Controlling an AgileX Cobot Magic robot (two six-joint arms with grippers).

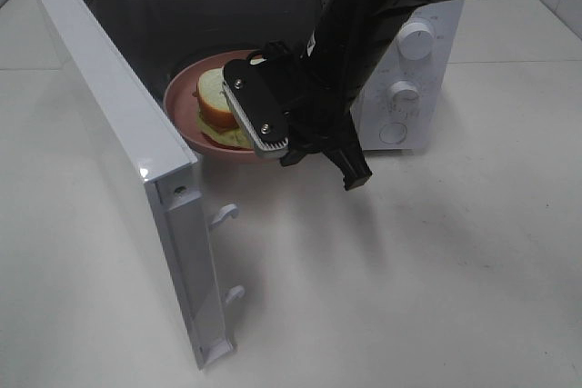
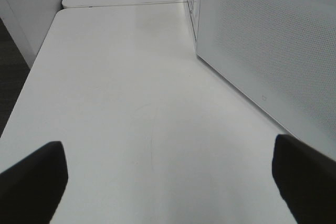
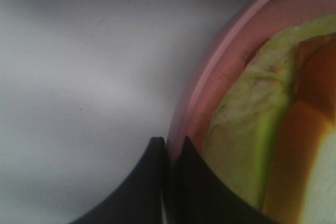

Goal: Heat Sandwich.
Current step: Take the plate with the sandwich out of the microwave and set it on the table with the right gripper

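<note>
Exterior high view. Microwave (image 1: 400, 52): white, on a white table (image 1: 436, 279), two round knobs and a dial on its front panel. Door (image 1: 118, 143): swung fully open toward the left of the view, two latch hooks on its free edge. Plate (image 1: 182, 106): round, pink, lying in the microwave's mouth, its near edge at the front of the cavity. Sandwich (image 1: 216, 102): on the plate, pale bread on top, orange-red layer under it, yellow-green layer lowest. Right arm: black, reaching down from the top of the view across the microwave front, hiding the right part of the plate. Right gripper (image 1: 289, 147): at the plate's near rim; its fingertips cannot be made out here.

Left wrist view. Left gripper (image 2: 168, 182): two dark fingers (image 2: 34, 182) at the far corners of the picture, standing wide apart, nothing between them. Bare table beneath. The pale, finely dotted outer face of the door stands to one side, its lower edge reaching up to the right-hand finger in the view.

Right wrist view. Right gripper (image 3: 169, 182): two black fingertips pressed together on the pink rim of the plate (image 3: 236, 45), the rim pinched between them. Sandwich (image 3: 252, 140): just beside the fingertips, on the plate, green and orange layers seen close and blurred. Grey surface fills the other side of the rim.
</note>
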